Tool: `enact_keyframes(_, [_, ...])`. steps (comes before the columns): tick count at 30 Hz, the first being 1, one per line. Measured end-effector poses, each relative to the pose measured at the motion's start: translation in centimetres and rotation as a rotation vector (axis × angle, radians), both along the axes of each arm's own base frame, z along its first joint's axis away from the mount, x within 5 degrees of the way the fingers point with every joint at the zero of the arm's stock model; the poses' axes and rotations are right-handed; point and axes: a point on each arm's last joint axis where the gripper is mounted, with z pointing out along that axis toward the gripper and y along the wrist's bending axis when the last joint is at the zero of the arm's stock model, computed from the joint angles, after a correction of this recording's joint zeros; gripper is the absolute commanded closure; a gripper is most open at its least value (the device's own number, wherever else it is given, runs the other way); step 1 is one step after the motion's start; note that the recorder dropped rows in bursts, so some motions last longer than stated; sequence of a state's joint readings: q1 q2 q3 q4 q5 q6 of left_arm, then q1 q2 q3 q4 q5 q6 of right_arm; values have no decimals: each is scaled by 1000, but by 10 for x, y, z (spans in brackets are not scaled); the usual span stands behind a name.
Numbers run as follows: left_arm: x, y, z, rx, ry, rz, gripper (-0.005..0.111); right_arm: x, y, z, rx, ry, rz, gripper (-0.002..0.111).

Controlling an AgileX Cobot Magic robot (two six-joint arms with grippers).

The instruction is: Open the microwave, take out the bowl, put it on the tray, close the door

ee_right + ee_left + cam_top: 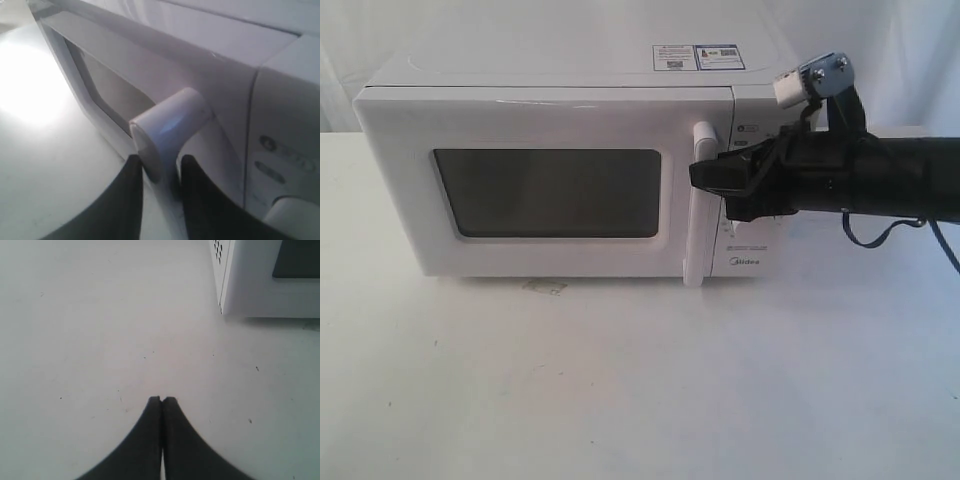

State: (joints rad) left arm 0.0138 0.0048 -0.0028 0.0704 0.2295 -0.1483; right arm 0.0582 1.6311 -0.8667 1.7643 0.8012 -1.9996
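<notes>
The white microwave [570, 110] stands at the back of the table, and its door [410, 180] is closed. Nothing shows through the dark window [548, 192], so the bowl is hidden. The tray is out of view. My right gripper [701, 176] comes in from the right at the upper part of the vertical bar handle [698, 245]. In the right wrist view its fingers [131, 172] sit on both sides of the handle [170, 120] and press against it. My left gripper [162, 399] is shut and empty over the bare table, near the microwave's corner [227, 285].
The white tabletop [620, 380] stretches in front of the microwave. A small stain or scrap [544, 287] lies just before the door. The control panel with its lettering [745, 265] is partly covered by my right arm [880, 180]. Stickers [698, 56] sit on the oven's top.
</notes>
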Motion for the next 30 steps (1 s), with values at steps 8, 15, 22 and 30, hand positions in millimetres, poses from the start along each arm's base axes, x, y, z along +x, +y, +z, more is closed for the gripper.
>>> enact_keyframes(8, [0,0,0,0,0,0,107,0,1,0,-3,-5,-1,103])
enact_keyframes(15, [0,0,0,0,0,0,107,1,3,-5,0,8,6,108])
enact_keyframes(22, [0,0,0,0,0,0,107,2,4,-6,32,12,22,108])
enact_keyframes(30, [0,0,0,0,0,0,107,-1,2,-10,58,13,54,108])
